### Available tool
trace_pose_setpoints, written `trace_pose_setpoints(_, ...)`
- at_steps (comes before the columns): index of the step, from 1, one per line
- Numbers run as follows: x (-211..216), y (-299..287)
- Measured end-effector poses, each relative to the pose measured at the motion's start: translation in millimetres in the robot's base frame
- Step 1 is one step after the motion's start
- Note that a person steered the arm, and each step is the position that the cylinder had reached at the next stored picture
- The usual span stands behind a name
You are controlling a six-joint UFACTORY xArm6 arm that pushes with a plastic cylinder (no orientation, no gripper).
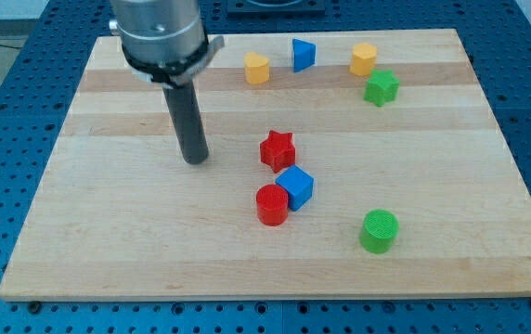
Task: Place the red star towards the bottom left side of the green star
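The red star lies near the middle of the wooden board. The green star lies at the view's upper right, well above and to the right of the red star. My tip rests on the board to the left of the red star, about a block and a half away from it, not touching any block.
A blue cube sits just below the red star, touching a red cylinder. A green cylinder is at the lower right. A yellow block, a blue block and an orange block line the top.
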State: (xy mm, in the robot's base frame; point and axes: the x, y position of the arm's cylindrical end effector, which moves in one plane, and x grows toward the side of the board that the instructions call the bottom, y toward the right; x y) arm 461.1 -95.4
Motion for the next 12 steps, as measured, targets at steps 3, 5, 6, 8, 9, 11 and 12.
trace_pose_setpoints(3, -15, 108)
trace_pose_setpoints(5, -19, 171)
trace_pose_setpoints(6, -27, 183)
trace_pose_setpoints(8, -42, 183)
trace_pose_setpoints(9, -42, 185)
trace_pose_setpoints(11, -42, 194)
trace_pose_setpoints(12, -43, 195)
